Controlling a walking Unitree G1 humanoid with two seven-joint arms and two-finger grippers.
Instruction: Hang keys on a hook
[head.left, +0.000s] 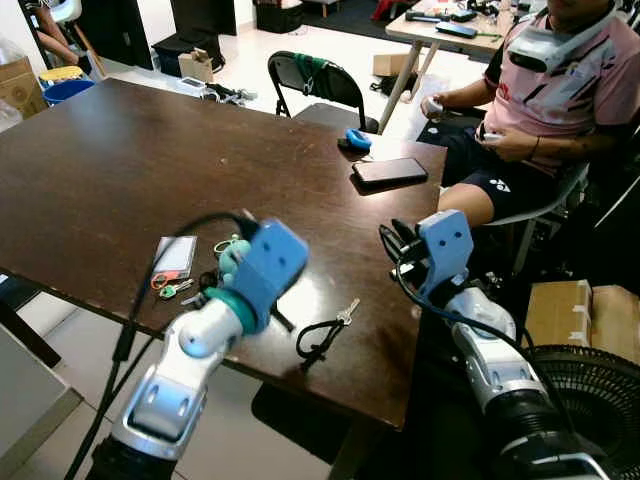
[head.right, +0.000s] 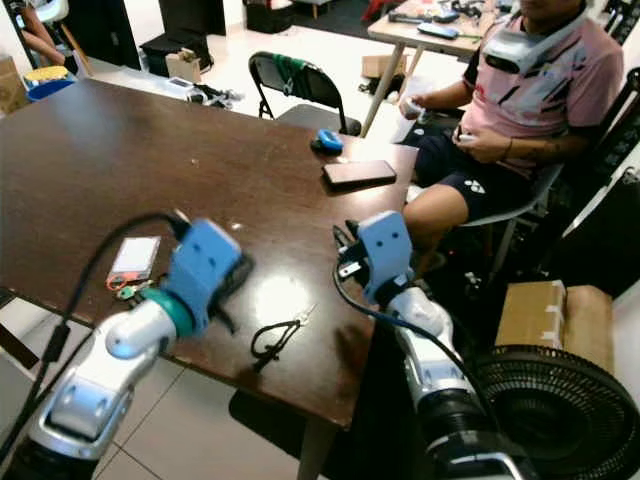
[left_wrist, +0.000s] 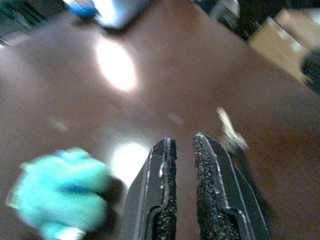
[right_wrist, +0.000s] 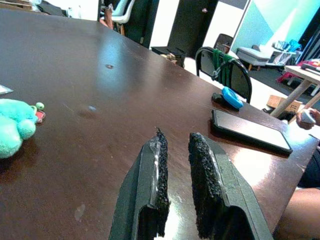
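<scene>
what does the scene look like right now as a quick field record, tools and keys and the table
surface: dark brown wooden table
keys: silver key on a black cord loop, lying near the table's front edge
other keys: bunch with a fluffy teal keychain, beside a clear card holder
left tool: above the table near the silver key, fingers a narrow gap apart, holding nothing
right tool: over the table's right edge, fingers slightly apart, holding nothing
also on table: black phone, blue oval object
person: seated at right

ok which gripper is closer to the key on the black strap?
Left. The left gripper hovers just beside the key on the black strap; the right gripper sits further off, at the table's right edge.
</scene>
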